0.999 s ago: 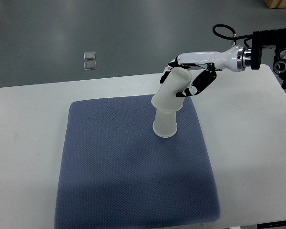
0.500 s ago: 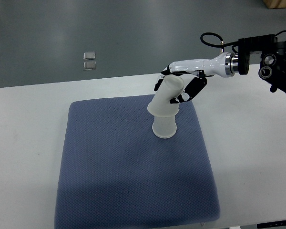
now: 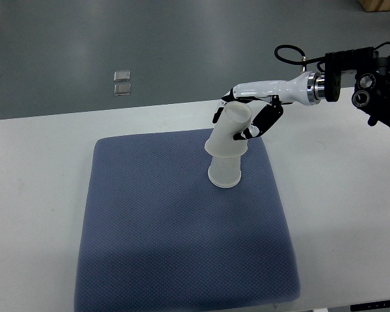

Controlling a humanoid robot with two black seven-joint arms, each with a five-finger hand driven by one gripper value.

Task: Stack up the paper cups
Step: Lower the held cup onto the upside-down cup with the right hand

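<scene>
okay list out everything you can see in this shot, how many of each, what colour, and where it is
Upper cup: one, white, upside down and tilted, sitting over the lower cup, held by the right hand.
Lower cup: one, white, upside down on the mat, right of its middle toward the far edge.
Mat: one, blue-grey, textured, lying on the table.
Table: one, white, under the mat.
Floor plates: two, small, pale grey, on the grey floor beyond the table's far edge.
Wooden thing: one, light brown, top right corner, too cropped to identify.
Right hand: one, white with black fingers, arm entering from the right edge, closed on the upper cup.
Left hand: not in view.
</scene>
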